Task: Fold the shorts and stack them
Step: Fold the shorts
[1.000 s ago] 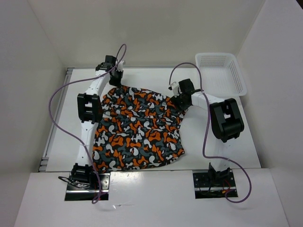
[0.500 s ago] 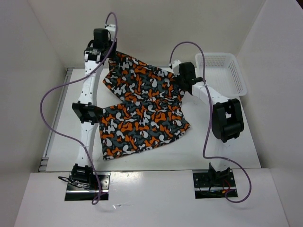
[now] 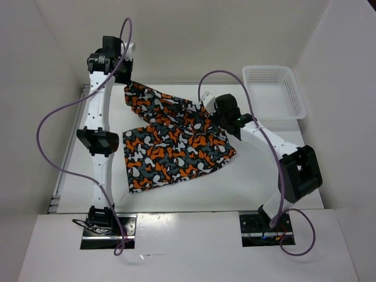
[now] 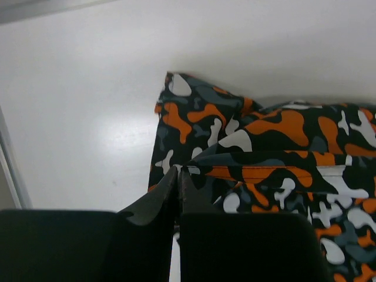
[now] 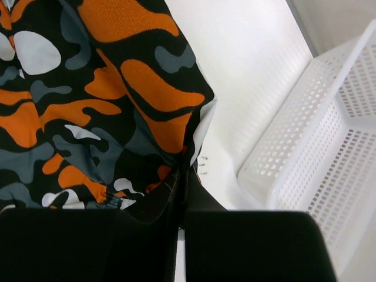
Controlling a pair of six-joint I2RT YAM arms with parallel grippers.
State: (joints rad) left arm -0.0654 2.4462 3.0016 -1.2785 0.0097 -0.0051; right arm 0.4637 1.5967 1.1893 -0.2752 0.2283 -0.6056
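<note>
The shorts (image 3: 176, 141), in an orange, black, grey and white blotch print, hang stretched between both grippers, far edge raised, near half lying on the table. My left gripper (image 3: 124, 82) is shut on the far left corner, held high at the back left; in the left wrist view its jaws are closed on the fabric edge (image 4: 179, 170) with the shorts (image 4: 264, 153) hanging beyond. My right gripper (image 3: 212, 114) is shut on the far right corner; the right wrist view shows its jaws pinching the cloth (image 5: 183, 170), the shorts (image 5: 106, 88) spreading left.
A white plastic mesh basket (image 3: 292, 97) stands at the back right of the table; it also shows in the right wrist view (image 5: 329, 147). White walls enclose the table on three sides. Purple cables loop from both arms.
Both grippers have lifted the far edge of the shorts off the table and carried it a little farther back; the near part has slid along the table and the cloth now doubles over.
</note>
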